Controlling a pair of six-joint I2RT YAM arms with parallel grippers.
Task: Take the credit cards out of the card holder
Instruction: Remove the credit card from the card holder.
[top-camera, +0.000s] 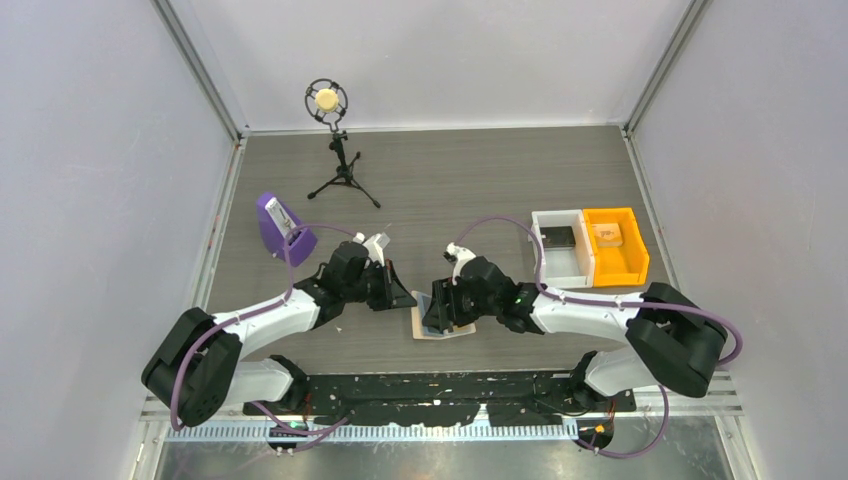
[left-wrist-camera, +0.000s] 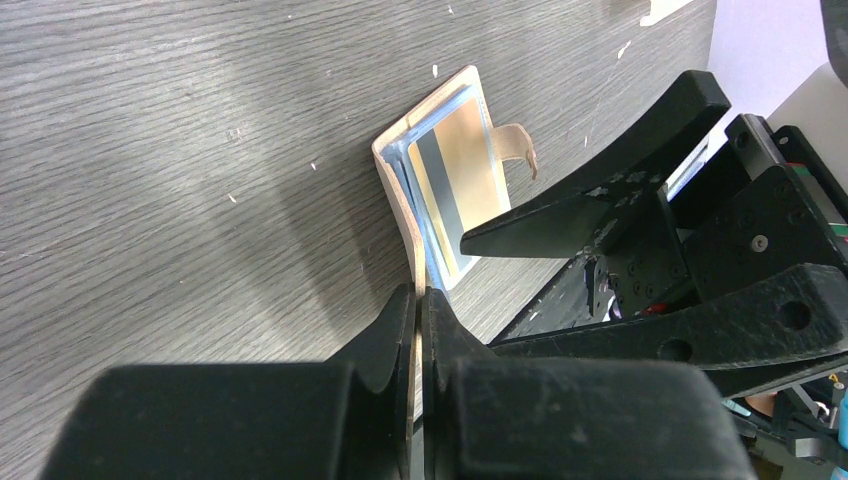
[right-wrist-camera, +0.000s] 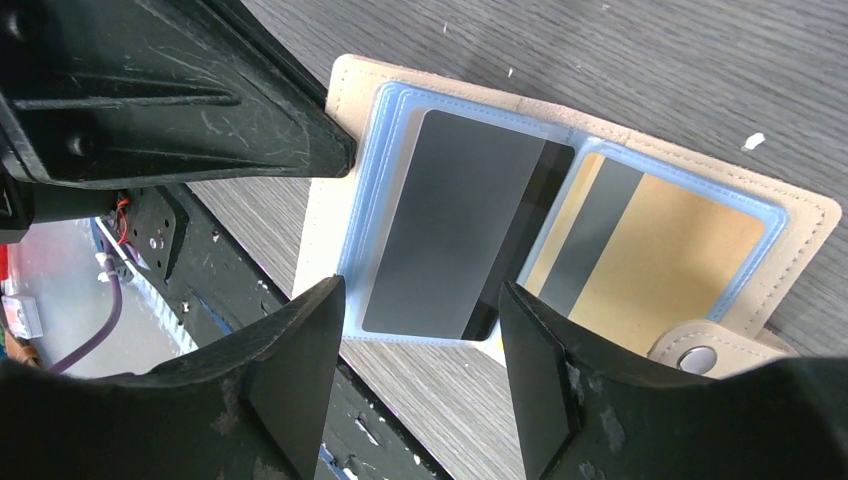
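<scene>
The card holder (right-wrist-camera: 330, 110), pale tan with light blue sleeves, lies open near the table's front edge (top-camera: 443, 328). A grey card (right-wrist-camera: 460, 220) sits in its left sleeve and an orange-yellow card (right-wrist-camera: 690, 250) with a grey stripe in its right sleeve. The snap tab (right-wrist-camera: 697, 358) sticks out at the side. My left gripper (left-wrist-camera: 418, 300) is shut on the tan cover's edge (left-wrist-camera: 400, 190) and holds that flap raised. My right gripper (right-wrist-camera: 420, 290) is open just above the grey card, straddling its lower edge. In the top view the left gripper (top-camera: 397, 292) and right gripper (top-camera: 440, 310) meet over the holder.
A purple wedge stand (top-camera: 280, 228) is at the left, a microphone on a tripod (top-camera: 335, 150) at the back. A white bin (top-camera: 560, 245) and an orange bin (top-camera: 613, 245) stand at the right. The table's front edge and black base rail (top-camera: 440, 385) are close by.
</scene>
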